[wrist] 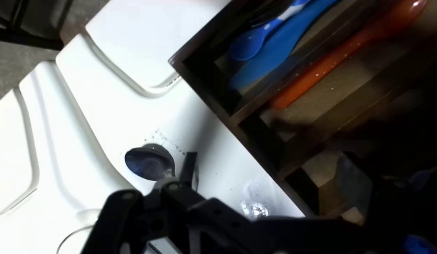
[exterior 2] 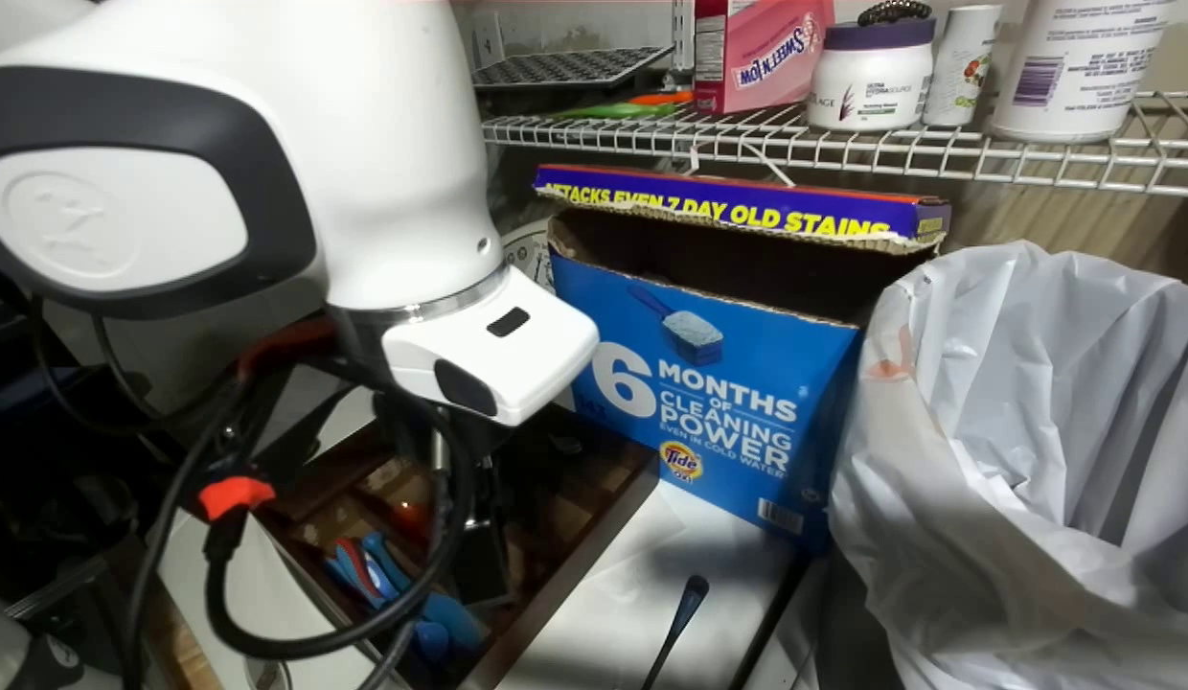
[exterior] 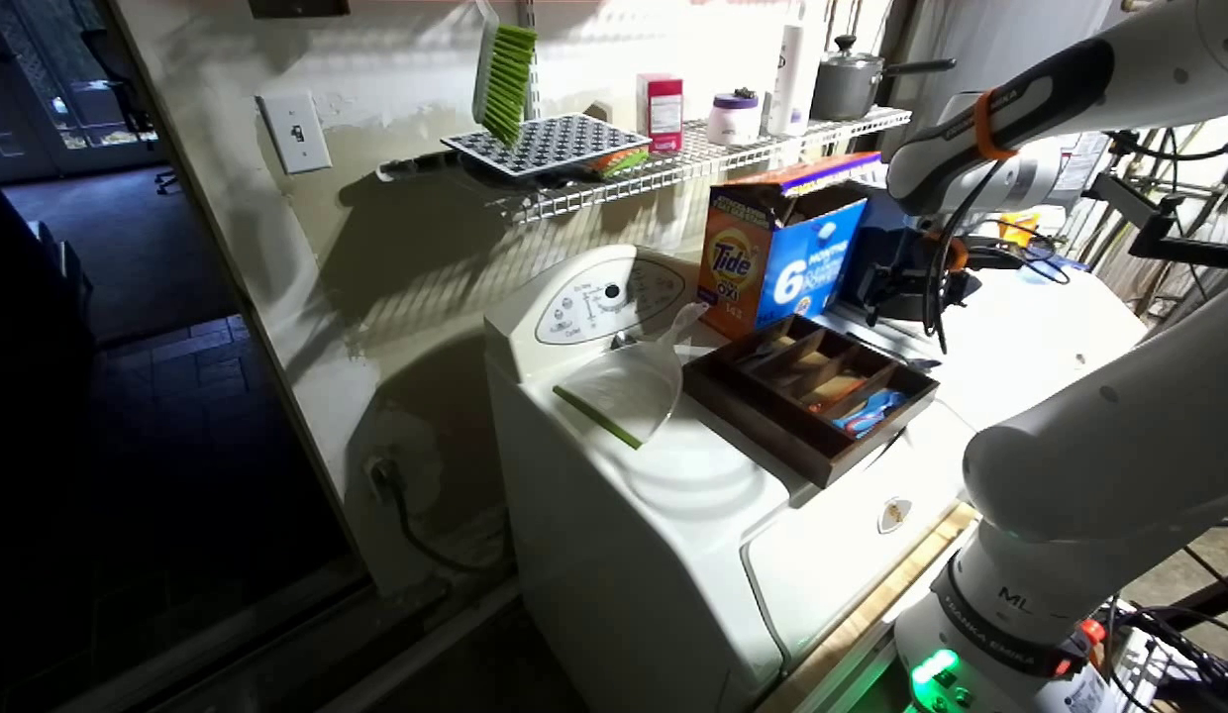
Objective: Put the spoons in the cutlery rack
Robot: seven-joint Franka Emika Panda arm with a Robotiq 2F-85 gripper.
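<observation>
We're seeing the hand [wrist: 268,158] hanging over the wall of the cutlery rack [wrist: 229,121], jaws standing wide apart w/ nothing clamped: one over its compts, one outside. The dark metal spoon [wrist: 149,162] is lying on the washing machine [exterior: 614,574], just outside that rack wall, so it's sitting beside the outer jaw, not btwn the two. Its long axis is running approx. parallel to the rack wall; the neck is disappearing under the hand, & in an exterior view a handle [exterior 2: 688,602], prob. the same spoon's, is pointing along the rack toward the Tide box [exterior 2: 738,355]. We're guessing the next move is needing a shift outward from the rack + a turn, to be closing across that handle.

The rack's corner compt is holding a blue spoon [wrist: 248,46] w/ white-patterned handle & another blue utensil [wrist: 271,58]; the compt next to it is holding an orange utensil [wrist: 317,76]. The rest we're finding too dark to sort. Beside the rack the Tide box is standing open, contents hidden; a white bin bag [exterior 2: 901,450] is gaping farther out, past the spoon.
</observation>
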